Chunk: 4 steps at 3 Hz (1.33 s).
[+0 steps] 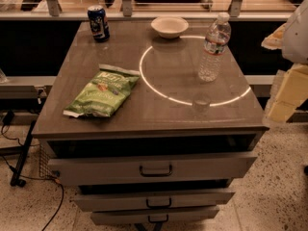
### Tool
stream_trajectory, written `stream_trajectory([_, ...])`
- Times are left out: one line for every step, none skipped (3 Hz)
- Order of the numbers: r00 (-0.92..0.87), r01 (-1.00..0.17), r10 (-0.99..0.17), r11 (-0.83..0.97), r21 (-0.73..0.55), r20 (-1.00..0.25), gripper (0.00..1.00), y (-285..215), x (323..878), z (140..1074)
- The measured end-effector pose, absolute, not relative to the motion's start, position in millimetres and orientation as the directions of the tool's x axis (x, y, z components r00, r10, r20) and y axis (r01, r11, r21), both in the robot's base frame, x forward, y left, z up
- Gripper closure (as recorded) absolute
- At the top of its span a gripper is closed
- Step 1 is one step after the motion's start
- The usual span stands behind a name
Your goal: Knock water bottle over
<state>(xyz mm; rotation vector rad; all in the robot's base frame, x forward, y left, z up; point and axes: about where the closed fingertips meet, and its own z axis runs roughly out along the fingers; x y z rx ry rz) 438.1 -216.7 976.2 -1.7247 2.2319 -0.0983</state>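
The water bottle (214, 48) is clear ribbed plastic with a white cap and a pale label band. It stands upright on the back right part of the grey tabletop (159, 112), inside a bright ring of reflected light. My gripper (287, 93) shows as pale yellowish blocks at the right edge of the camera view. It is beyond the table's right edge, to the right of and nearer than the bottle, and apart from it. A white part of my arm (297, 32) is above it.
A dark blue soda can (98, 23) stands at the back left. A white bowl (169, 26) sits at the back middle, left of the bottle. A green chip bag (103, 91) lies front left. Three drawers (155, 167) hang partly open below. A railing runs behind.
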Motion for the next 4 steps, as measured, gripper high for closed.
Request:
stream_trajectory([-0.215,-0.929,-0.954,0.266,-0.257,-0.211,0.0,-216,443,977])
stream_trajectory([-0.238,-0.919,-0.94,0.3,-0.257,-0.244,0.0,-221,475,972])
stream_trajectory([-0.306,-0.882,-0.905,0.386,-0.271,-0.295,0.0,-230,538,961])
stream_trajectory([-0.355,-0.838,-0.861,0.466,-0.284,-0.364,0.0,-228,590,948])
